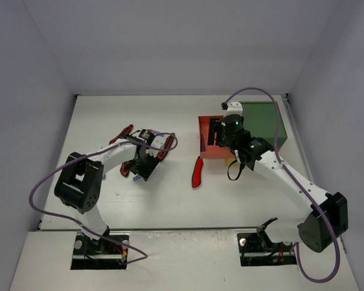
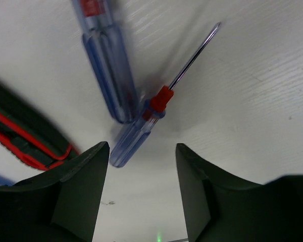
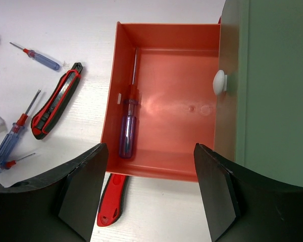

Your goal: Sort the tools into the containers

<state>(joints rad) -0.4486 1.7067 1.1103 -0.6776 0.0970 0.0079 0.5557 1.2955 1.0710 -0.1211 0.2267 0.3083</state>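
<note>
The red-orange drawer (image 3: 164, 35) is pulled out of the green-topped unit (image 3: 272, 91), with one blue-handled screwdriver (image 3: 127, 133) lying inside along its left wall. My right gripper (image 3: 150, 151) is open and empty, hovering over the drawer's front edge; it also shows in the top view (image 1: 220, 130). My left gripper (image 2: 141, 148) is open and empty, low over the table. A blue screwdriver with a red collar (image 2: 141, 126) lies just ahead of its left finger, and a second blue handle (image 2: 108, 75) lies beyond.
A red utility knife (image 1: 198, 172) lies just in front of the drawer. A black-and-red knife (image 3: 58, 101) and small screwdrivers (image 3: 40, 58) lie further left. Black-and-red knives (image 1: 124, 134) surround the left gripper (image 1: 142, 160). A white knob (image 3: 219, 82) sticks out of the green front.
</note>
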